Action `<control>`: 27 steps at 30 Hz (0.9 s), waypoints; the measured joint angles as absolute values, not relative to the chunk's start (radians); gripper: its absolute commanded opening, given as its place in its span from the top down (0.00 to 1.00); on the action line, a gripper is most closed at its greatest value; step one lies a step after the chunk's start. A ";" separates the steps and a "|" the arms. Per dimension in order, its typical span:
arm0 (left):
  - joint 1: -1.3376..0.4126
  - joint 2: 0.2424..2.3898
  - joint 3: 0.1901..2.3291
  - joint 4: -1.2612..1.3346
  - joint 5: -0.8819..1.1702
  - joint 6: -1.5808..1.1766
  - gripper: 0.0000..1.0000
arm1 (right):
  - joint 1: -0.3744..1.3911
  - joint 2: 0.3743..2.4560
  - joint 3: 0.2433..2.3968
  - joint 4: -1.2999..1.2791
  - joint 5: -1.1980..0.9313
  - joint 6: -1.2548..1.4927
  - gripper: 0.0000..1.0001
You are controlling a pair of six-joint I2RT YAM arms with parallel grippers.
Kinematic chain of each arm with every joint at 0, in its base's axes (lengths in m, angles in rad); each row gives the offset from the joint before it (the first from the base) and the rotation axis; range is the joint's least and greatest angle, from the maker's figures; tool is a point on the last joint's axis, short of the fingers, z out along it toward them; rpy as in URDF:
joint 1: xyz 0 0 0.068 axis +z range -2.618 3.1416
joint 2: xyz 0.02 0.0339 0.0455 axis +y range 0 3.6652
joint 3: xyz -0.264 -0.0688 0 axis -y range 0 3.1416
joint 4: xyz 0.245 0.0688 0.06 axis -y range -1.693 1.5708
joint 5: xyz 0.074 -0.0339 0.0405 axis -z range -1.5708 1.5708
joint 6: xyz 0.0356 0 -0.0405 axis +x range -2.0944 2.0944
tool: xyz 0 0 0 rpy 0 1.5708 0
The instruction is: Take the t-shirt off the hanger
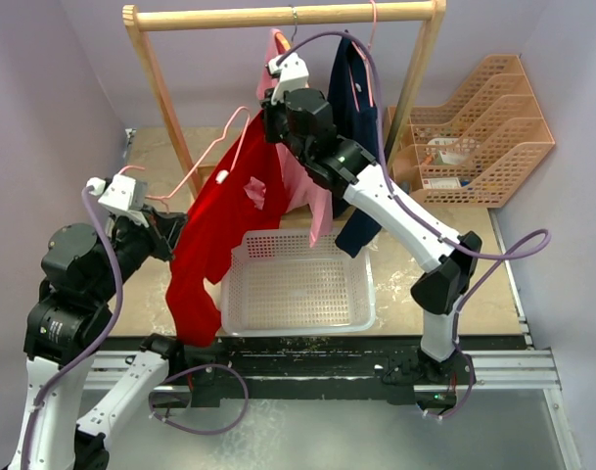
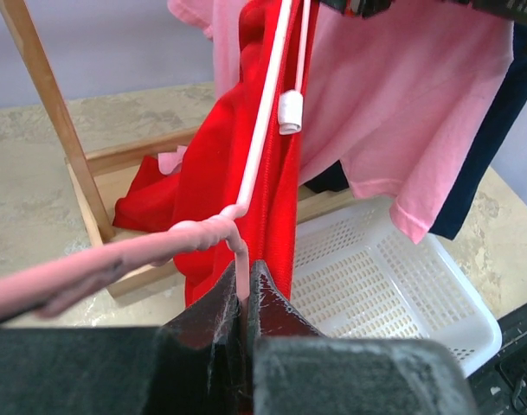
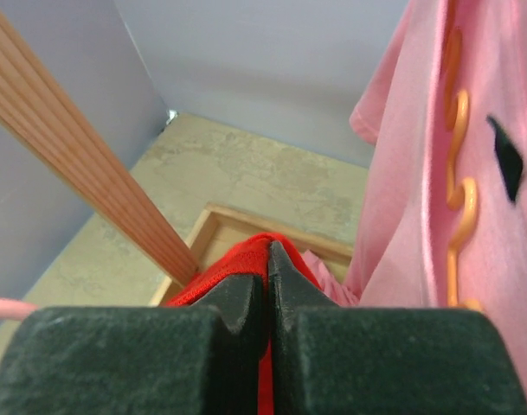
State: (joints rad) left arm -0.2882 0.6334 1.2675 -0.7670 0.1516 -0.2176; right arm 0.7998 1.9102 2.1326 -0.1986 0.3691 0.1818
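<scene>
The red t-shirt (image 1: 224, 211) hangs slanted between my two grippers, over the left edge of the white basket (image 1: 307, 304). My right gripper (image 1: 269, 125) is shut on the shirt's top edge, and the red cloth (image 3: 237, 264) shows pinched between its jaws (image 3: 267, 264). My left gripper (image 1: 176, 223) is shut on the pink hanger (image 1: 211, 157), which is off the rail. In the left wrist view the hanger's thin wire (image 2: 235, 259) is clamped between the closed jaws (image 2: 243, 281), and its white bar runs up along the red shirt (image 2: 237, 164).
A wooden rack (image 1: 278, 15) stands behind, with a pink shirt (image 1: 307, 191) and a navy garment (image 1: 356, 108) still hung on it. An orange hanger (image 3: 458, 181) lies against the pink shirt. Tan file trays (image 1: 483, 137) stand at the right.
</scene>
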 measured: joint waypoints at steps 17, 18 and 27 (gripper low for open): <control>-0.288 0.715 1.187 -0.427 -0.107 -0.276 1.00 | 0.947 1.771 1.852 -0.115 0.160 0.180 1.00; -0.288 0.747 1.202 -0.421 -0.131 -0.269 1.00 | 0.948 1.766 1.843 -0.107 0.148 0.181 1.00; -0.288 1.078 1.479 -0.478 -0.194 -0.190 1.00 | 0.952 1.752 1.729 -0.047 0.097 0.208 1.00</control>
